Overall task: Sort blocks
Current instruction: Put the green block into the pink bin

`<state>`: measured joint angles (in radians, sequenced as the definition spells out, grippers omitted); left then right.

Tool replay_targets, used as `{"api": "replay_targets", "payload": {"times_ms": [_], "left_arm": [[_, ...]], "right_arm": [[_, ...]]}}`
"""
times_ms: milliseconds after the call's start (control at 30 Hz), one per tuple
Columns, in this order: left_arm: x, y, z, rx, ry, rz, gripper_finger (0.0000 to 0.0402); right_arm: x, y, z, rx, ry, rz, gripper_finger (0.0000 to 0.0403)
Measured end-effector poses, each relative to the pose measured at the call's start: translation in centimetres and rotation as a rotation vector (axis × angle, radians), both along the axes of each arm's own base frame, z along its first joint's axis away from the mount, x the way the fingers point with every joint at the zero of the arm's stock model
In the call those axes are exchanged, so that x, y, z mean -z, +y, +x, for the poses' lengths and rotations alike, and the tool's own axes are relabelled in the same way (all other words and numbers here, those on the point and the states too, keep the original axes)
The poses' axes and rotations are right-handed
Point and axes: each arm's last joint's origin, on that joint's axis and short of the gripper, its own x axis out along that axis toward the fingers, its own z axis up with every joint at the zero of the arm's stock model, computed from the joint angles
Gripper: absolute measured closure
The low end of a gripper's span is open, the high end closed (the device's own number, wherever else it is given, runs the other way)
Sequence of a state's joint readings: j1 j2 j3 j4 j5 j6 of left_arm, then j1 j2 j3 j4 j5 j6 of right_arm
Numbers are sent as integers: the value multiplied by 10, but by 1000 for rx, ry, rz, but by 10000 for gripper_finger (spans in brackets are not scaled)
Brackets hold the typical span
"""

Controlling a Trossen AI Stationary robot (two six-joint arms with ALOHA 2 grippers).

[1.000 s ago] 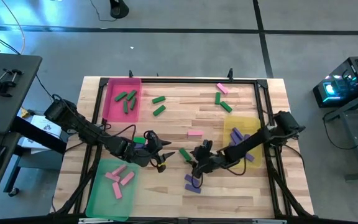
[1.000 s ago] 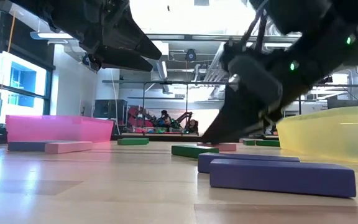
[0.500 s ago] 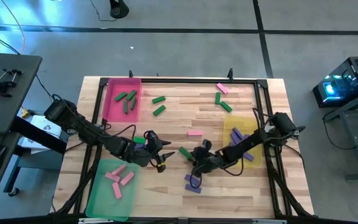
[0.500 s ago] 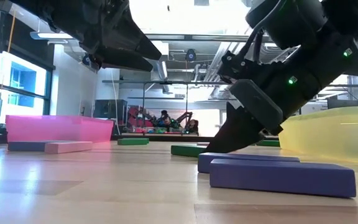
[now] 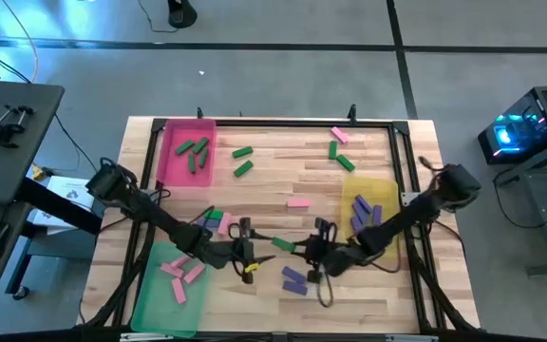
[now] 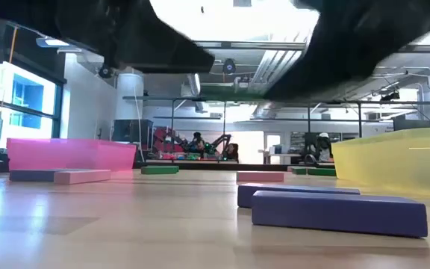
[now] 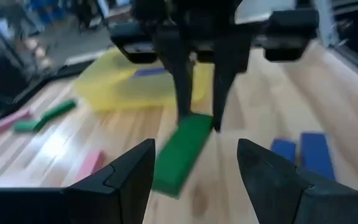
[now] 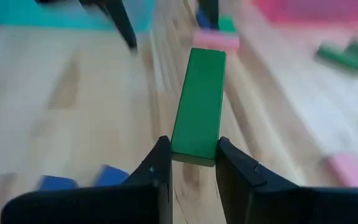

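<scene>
A green block [image 8: 199, 106] is clamped by one end between the fingers of the right gripper [image 8: 191, 163] and is held above the table [image 5: 273, 171] near its middle front. It is faced by the left gripper [image 7: 194, 168], whose fingers are about half open with nothing between them. Two purple blocks [image 5: 294, 279] are seen lying just beside the pair.

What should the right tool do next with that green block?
Probably hold it out for the left gripper to take to the pink tray, where the other green blocks lie. The right tool is clamped on one end of the green block, which already hangs above the table.
</scene>
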<state>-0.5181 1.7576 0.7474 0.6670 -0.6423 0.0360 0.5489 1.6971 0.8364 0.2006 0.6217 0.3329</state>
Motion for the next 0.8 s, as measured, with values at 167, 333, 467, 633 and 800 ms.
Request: {"api": "replay_targets", "payload": {"times_ms": [167, 333, 467, 633, 800], "left_arm": [[-1, -1, 5, 11, -68, -1, 183], [-3, 5, 8, -9, -91, -36, 183], [-4, 6, 12, 136, -81, -118, 183], [-3, 8, 14, 223, -66, -186, 183], [-4, 10, 15, 220, -72, -192, 183]], "right_arm": [[-21, 18, -16, -39, -77, -65, 344], [-26, 24, -21, -67, -98, -87, 344], [-26, 23, -21, -72, -94, -101, 344], [-26, 24, -21, -91, -89, -114, 344], [-26, 24, -21, -93, -88, -112, 344]]}}
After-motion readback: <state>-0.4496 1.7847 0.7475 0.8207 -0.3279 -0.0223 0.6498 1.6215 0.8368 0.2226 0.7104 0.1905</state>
